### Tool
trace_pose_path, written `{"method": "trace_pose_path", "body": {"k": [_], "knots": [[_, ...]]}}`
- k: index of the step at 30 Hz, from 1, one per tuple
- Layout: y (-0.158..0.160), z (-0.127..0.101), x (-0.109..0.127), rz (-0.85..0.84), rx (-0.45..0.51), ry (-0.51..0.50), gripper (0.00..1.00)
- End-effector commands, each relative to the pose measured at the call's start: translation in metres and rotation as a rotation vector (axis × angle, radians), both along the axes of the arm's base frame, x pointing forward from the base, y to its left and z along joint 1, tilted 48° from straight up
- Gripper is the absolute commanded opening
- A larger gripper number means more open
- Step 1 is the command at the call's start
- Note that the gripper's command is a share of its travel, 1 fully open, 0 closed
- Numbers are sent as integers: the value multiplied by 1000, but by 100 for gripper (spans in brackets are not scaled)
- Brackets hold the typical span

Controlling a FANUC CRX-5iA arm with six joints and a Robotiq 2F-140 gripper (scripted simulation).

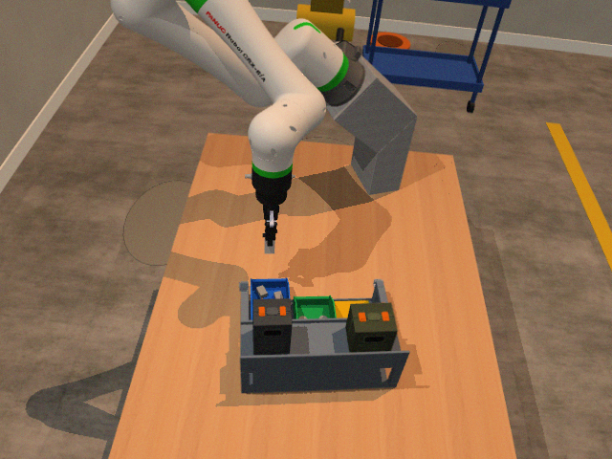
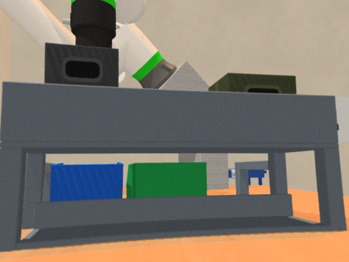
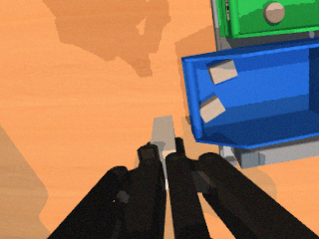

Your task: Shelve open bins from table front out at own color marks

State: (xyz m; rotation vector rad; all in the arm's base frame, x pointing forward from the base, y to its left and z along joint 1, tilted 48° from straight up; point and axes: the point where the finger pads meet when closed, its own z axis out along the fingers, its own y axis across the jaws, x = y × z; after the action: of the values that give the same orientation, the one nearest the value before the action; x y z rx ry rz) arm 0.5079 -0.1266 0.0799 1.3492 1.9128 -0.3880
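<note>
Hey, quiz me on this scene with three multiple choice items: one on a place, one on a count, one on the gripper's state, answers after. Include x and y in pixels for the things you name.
1. Where is the green bin (image 1: 314,309) (image 2: 169,180) (image 3: 269,25)?
A. On the floor
B. Beside the blue bin
C. Atop the olive box

2. How many pale blocks lie in the blue bin (image 1: 255,291) (image 2: 86,182) (image 3: 269,90)?
A. Two
B. Four
C. Five

3. How is the gripper (image 1: 269,244) (image 3: 164,130)?
A. Wide open
B. Shut on a bin
C. Shut, empty

1 B: both stand side by side on the shelf.
2 A: the wrist view shows two.
3 C: its fingers meet, with neither bin between them.
</note>
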Motion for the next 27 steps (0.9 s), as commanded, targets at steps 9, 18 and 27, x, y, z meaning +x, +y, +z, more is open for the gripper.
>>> {"method": "trace_pose_path", "body": {"k": [9,18,27], "knots": [[0,0,0,0,0,0,0],[-2,-2,1,0,0,0,0],[-11,-12,7,0,0,0,0]]}}
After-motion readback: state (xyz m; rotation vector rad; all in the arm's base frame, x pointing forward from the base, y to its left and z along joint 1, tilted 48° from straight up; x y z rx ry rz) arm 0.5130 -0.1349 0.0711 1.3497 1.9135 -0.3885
